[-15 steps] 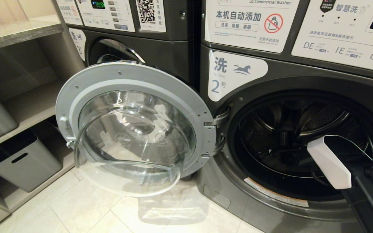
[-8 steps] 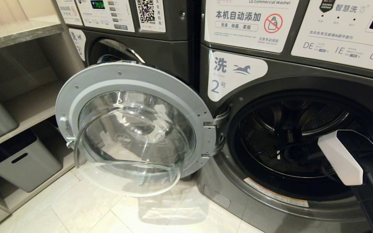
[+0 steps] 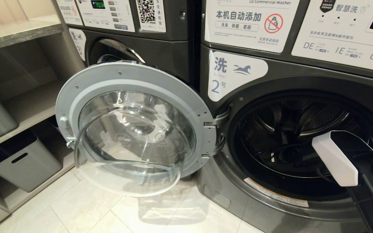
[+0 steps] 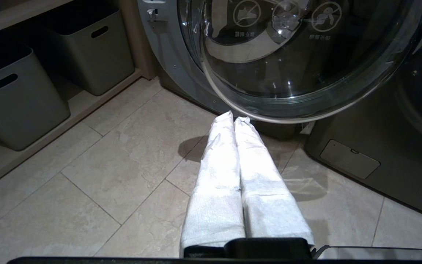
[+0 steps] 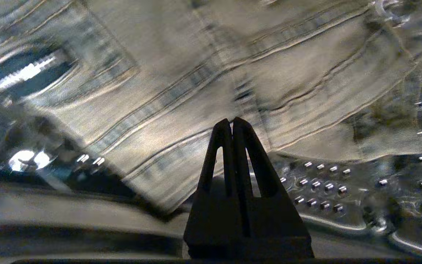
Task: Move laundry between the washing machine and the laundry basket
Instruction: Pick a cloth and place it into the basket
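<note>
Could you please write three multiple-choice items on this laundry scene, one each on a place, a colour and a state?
1. Where is the right hand?
A. Inside the drum of the washing machine
B. Above the floor tiles, outside the machine
C. On the shelf

2. What colour are the wrappings on the left hand?
A. Red
B. White
C. Blue

3. How does the washing machine door stand?
A. Shut and latched
B. Taken off and lying on the floor
C. Swung wide open on its hinge

Answers:
1 A, since the right wrist view shows the studded drum wall and a striped garment just ahead of the shut fingertips.
2 B, since the left wrist view shows two white wrapped fingers pressed together above the floor tiles.
3 C, since the head view shows the glass door turned out to the left of the open drum.
</note>
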